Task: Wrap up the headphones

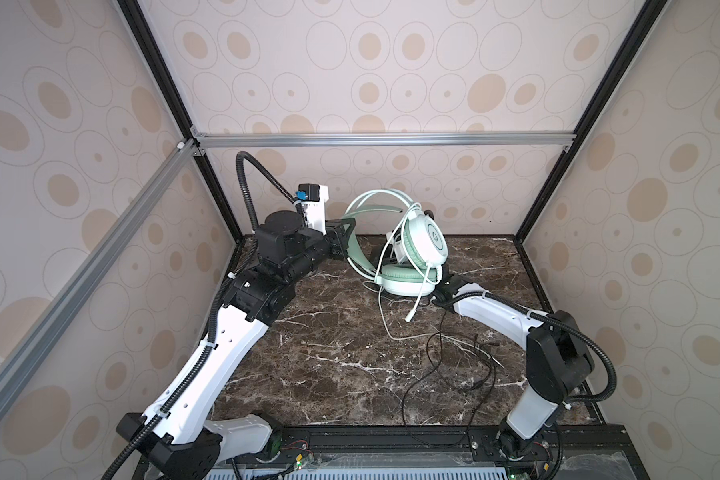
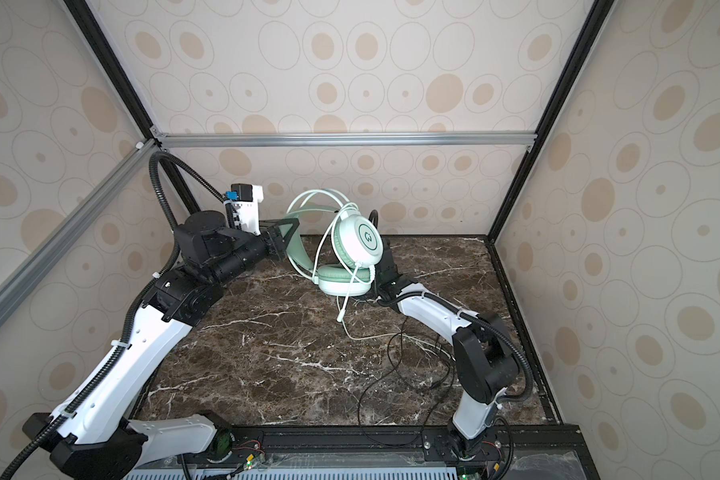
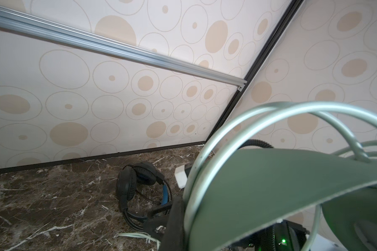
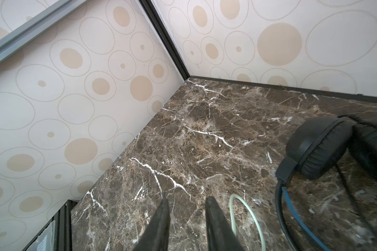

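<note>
Plainly, two headsets are on the dark marble-patterned desk (image 1: 329,365), both near the middle of its far edge. The mint-green headset (image 1: 427,245) has two round padded ear cups with glossy white shells, two thin tube arches and one flat matte green band. The left gripper (image 1: 341,239) is clamped tight on that band and holds it up, one cup upright, the other lying low by the desk. Its thin boom microphone (image 1: 420,293) hangs down, and its whitish-green cable (image 1: 384,320) trails loose toward the desk's middle. The black headset (image 3: 126,187), with wrinkled leatherette pads and a blue inner band, lies behind it, hidden in both top views. One thin black cable (image 1: 406,401) snakes in loose loops toward the near edge. The right gripper (image 4: 187,198), mostly hidden behind the mint cups in both top views, shows two dark tapered fingers narrowly apart over bare desk, nothing between them, a loop of the whitish-green cable just beside
</note>
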